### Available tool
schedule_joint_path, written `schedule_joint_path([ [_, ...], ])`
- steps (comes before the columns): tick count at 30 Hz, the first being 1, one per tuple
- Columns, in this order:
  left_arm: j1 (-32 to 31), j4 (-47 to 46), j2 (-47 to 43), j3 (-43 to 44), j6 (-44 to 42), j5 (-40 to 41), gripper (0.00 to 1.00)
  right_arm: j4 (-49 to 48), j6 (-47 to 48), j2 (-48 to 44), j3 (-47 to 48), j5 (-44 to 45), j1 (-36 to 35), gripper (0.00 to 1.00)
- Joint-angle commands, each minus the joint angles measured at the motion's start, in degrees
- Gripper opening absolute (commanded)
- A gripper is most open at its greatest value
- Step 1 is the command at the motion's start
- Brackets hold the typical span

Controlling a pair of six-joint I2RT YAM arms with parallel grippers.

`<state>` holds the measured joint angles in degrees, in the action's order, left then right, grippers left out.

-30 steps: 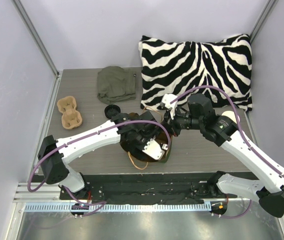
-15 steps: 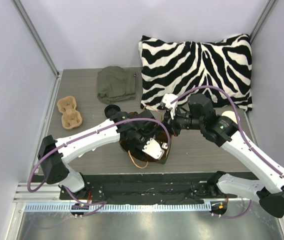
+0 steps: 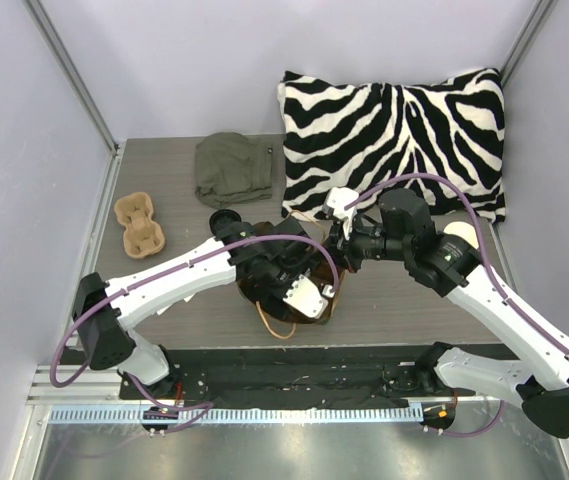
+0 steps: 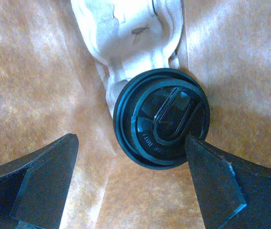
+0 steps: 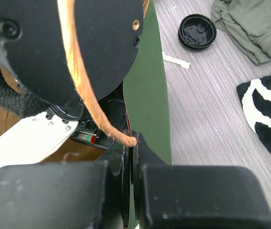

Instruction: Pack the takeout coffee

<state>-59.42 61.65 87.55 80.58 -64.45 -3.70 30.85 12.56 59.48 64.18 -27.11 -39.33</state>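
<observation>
The takeout coffee point(image 4: 161, 124) shows from above in the left wrist view as a round black lid. Its cup is hidden beneath the lid, and it stands in a pulp cup tray inside the green bag point(image 5: 147, 95). The tray's empty end lies just beyond it. My left gripper point(image 4: 130, 138) hangs open over it, one finger point(image 4: 45, 181) well to the left and the other point(image 4: 216, 186) at the lid's right edge. My right gripper point(image 5: 131, 143) is shut on the bag's rim beside its rope handle point(image 5: 85, 90). From above, the bag point(image 3: 264, 292) sits mid-table under both wrists.
A loose black lid point(image 3: 225, 220) lies left of the bag, also seen from the right wrist point(image 5: 197, 31). A tan pulp cup tray point(image 3: 139, 223) sits far left, an olive cloth point(image 3: 232, 168) at the back, and a zebra pillow point(image 3: 394, 130) at the back right.
The left arm has shifted slightly over the bag. The right arm keeps its hold on the rim.
</observation>
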Motion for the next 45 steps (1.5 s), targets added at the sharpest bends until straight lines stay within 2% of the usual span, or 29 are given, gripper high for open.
schedule_joint_path([
  [1,-0.7,-5.2,-5.7,3.3,-3.4,-3.5,1.0,4.1,0.7,1.4,-1.0,3.1,0.0,0.01],
  [18,-1.7,-3.6,-5.7,0.5,-4.4,-3.1,1.0,3.5,-5.4,4.0,2.4,-6.2,6.7,0.01],
  [25,-1.7,-4.6,-5.7,0.9,-3.7,-2.6,0.99,3.3,-2.9,4.2,2.2,-5.8,6.7,0.01],
  [45,-1.6,-3.2,-3.6,12.8,-1.7,-2.7,0.93,1.9,3.3,1.7,0.9,-0.5,6.7,0.01],
])
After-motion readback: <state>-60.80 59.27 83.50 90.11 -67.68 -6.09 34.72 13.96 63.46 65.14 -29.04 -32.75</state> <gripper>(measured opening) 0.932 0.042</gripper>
